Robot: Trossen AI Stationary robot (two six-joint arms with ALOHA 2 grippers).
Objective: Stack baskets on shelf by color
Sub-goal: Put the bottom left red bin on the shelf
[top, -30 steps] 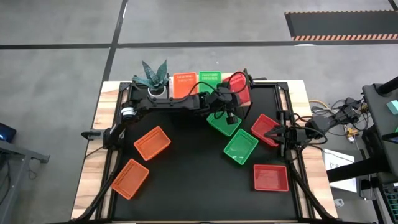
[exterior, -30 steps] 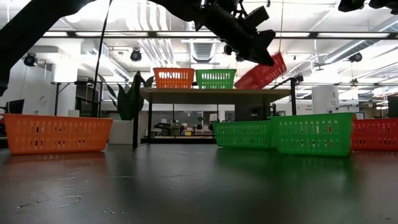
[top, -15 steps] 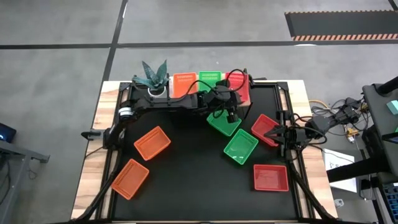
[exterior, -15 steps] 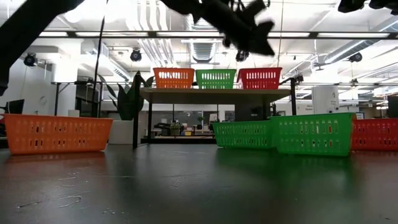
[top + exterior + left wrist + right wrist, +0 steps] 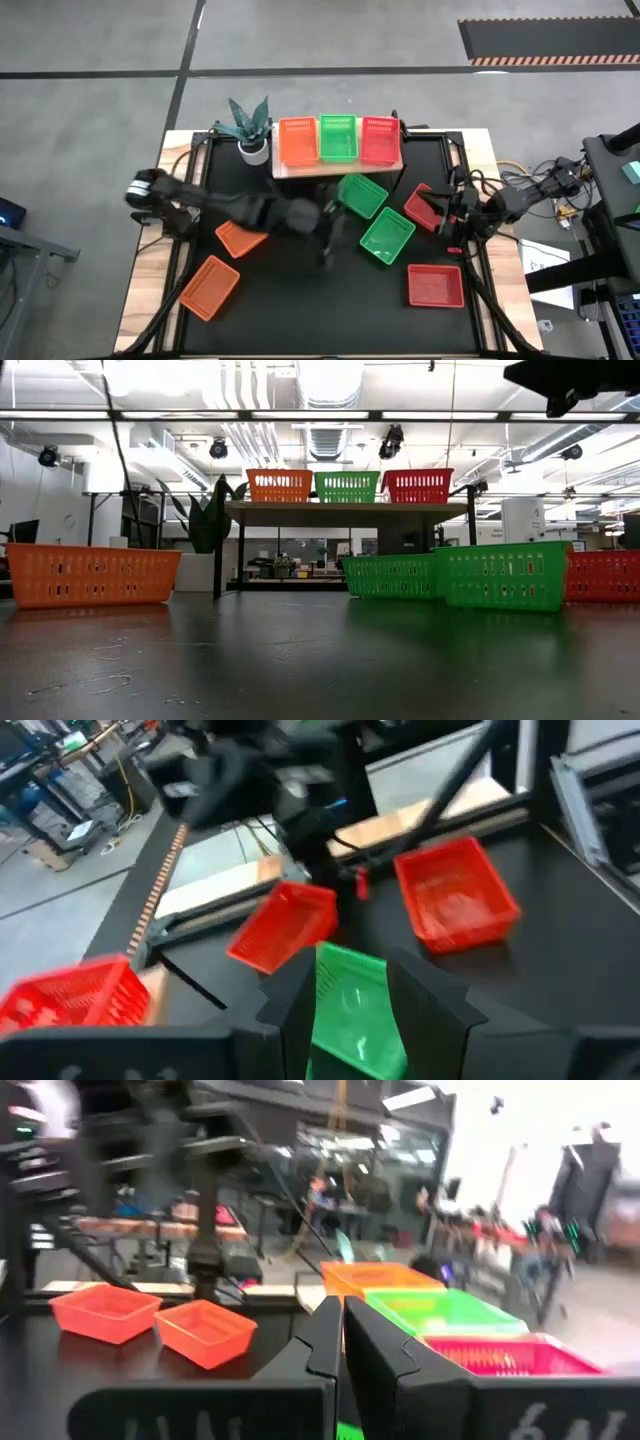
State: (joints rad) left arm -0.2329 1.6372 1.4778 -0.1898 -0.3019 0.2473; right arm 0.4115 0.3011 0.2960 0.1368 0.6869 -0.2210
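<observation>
The shelf (image 5: 340, 164) at the table's far edge carries three baskets side by side: orange (image 5: 298, 141), green (image 5: 338, 139) and red (image 5: 379, 139). On the table lie two green baskets (image 5: 362, 195) (image 5: 386, 236), two red ones (image 5: 422, 208) (image 5: 435, 285) and two orange ones (image 5: 240, 240) (image 5: 209, 287). My left gripper (image 5: 327, 238) hangs open over the table's middle, left of the green baskets, touching nothing. In its wrist view a green basket (image 5: 350, 1010) shows beyond the open fingers. My right gripper (image 5: 452, 218) waits shut at the right edge, beside a tilted red basket (image 5: 285, 925).
A potted plant (image 5: 247, 125) stands left of the shelf. My left arm (image 5: 230, 208) reaches across the table over one orange basket. Cables and gear (image 5: 545, 190) lie past the right edge. Bare black tabletop (image 5: 320, 300) lies at the near middle.
My left gripper has let go of the red basket, which went from tilted in the air to level on the shelf's right end. The gripper then swung away from the shelf toward the near edge and the table's middle. My right gripper turned at the wrist without leaving its place.
</observation>
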